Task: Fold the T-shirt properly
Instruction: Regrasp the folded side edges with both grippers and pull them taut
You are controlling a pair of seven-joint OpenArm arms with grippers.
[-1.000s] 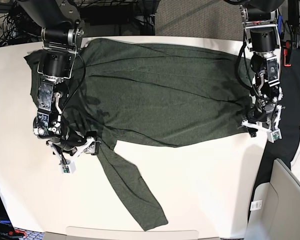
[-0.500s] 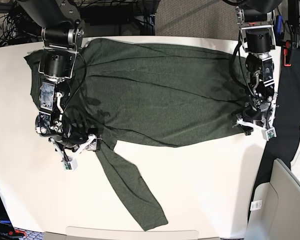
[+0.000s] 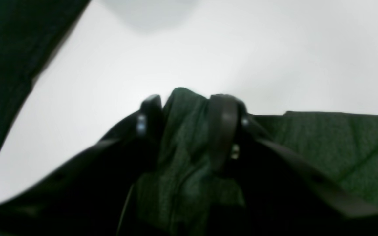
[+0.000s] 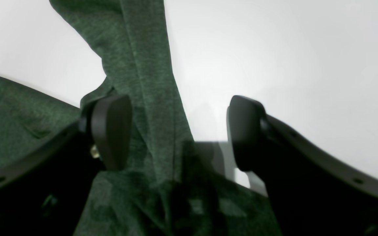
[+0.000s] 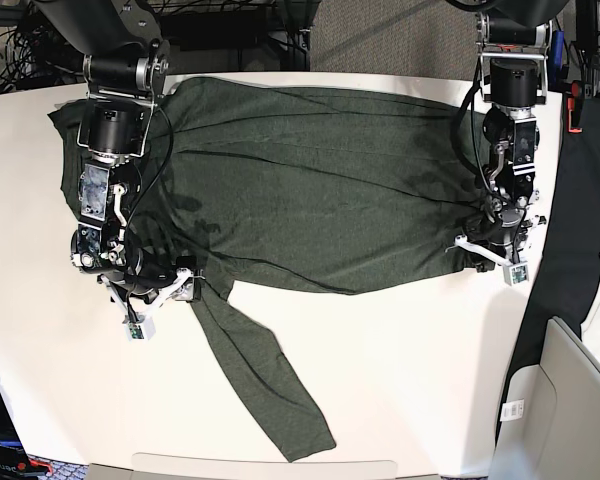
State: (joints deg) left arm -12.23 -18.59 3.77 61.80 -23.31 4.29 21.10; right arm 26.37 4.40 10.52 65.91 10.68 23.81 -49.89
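The dark olive-green T-shirt [image 5: 320,190] lies spread flat on the white table [image 5: 430,360], with one long sleeve [image 5: 260,370] trailing toward the front edge. My left gripper [image 5: 490,255] is at the shirt's right hem corner. In the left wrist view it [image 3: 185,111] is closing on a bunched fold of the green fabric [image 3: 182,154]. My right gripper [image 5: 165,290] sits where the sleeve meets the body. In the right wrist view it [image 4: 176,131] is open, with the sleeve fabric [image 4: 146,82] lying between the fingers, close to the left finger [image 4: 110,131].
A black cloth [image 5: 590,180] hangs off the table's right side. A grey bin [image 5: 570,400] stands at the bottom right. Cables and arm mounts crowd the back edge. Bare white table [image 5: 40,380] shows on both sides of the sleeve.
My left gripper has moved leftward in the base view. My right gripper has barely shifted by the sleeve.
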